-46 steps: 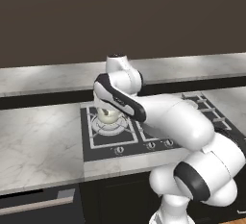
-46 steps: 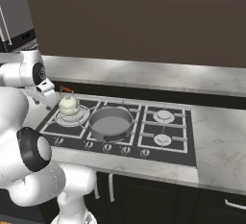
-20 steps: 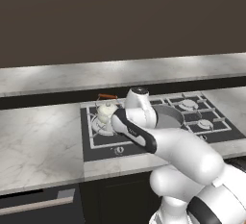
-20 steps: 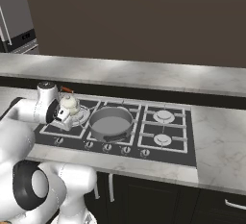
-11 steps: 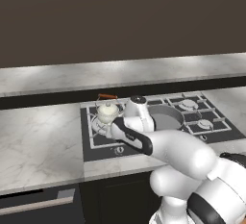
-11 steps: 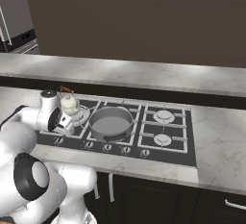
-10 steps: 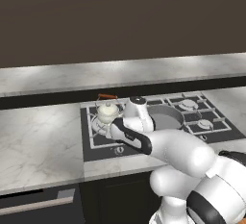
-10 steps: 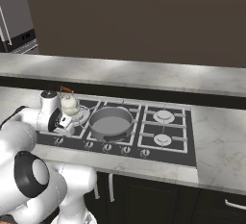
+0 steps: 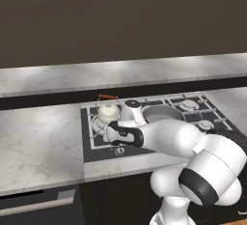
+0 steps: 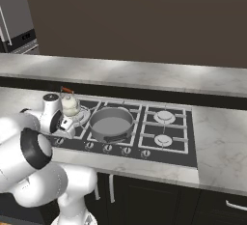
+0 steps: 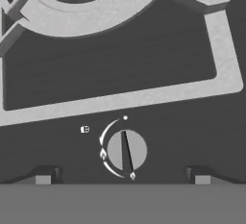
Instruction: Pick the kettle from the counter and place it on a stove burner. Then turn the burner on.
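Left base view: we see the kettle [image 9: 107, 112] sitting on the left burner [image 9: 99, 125] of the cooktop [image 9: 91, 147], off the desk [image 9: 38, 142], so placement looks done. The arm reaches low toward the front knob row [image 9: 119, 150].

Right base view: kettle [image 10: 69, 105] on the left burner, pan [image 10: 111, 122] beside it, apart; hand low by the knobs [image 10: 89, 145].

Hand view: one knob [image 11: 126, 150] sits centred between the fingers [image 11: 46, 176], which are spread with nothing pinched. We judge they straddle it ready to turn. Grate [image 11: 218, 50] lies above.

Kettle [image 9: 108, 112] on stove burner [image 9: 100, 124] — arm bent low beside it.
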### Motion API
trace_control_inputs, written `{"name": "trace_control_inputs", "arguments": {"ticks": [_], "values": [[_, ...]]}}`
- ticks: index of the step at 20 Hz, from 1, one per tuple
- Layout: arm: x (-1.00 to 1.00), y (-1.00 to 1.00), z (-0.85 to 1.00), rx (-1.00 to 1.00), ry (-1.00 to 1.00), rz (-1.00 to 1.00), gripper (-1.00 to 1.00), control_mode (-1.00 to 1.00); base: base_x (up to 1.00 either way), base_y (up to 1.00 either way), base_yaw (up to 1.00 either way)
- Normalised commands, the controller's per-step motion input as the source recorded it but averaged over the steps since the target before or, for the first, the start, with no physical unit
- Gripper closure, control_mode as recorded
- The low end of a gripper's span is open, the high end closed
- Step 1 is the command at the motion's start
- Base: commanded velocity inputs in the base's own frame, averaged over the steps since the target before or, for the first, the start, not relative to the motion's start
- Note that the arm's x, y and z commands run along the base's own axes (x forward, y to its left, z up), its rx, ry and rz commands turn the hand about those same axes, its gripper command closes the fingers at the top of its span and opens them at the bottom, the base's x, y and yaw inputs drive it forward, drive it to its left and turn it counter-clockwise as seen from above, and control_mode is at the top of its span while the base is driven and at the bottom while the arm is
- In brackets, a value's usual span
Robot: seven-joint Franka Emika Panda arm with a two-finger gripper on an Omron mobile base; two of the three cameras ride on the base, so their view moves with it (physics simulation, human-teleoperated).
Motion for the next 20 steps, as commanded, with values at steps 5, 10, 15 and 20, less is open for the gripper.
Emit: {"name": "trace_control_inputs", "arguments": {"ticks": [5, 10, 15, 20], "values": [[0.13, 0.01, -0.18, 0.00, 0.01, 0.00, -1.00, -1.00, 0.00, 0.00, 0.00], [0.00, 0.00, -0.19, 0.00, 0.02, 0.00, -1.00, -1.00, 0.00, 0.00, 0.00], [0.01, 0.00, -0.21, 0.00, 0.02, 0.00, -1.00, -1.00, 0.00, 0.00, 0.00], [0.00, 0.00, -0.17, 0.00, 0.03, 0.00, -1.00, -1.00, 0.00, 0.00, 0.00]]}}
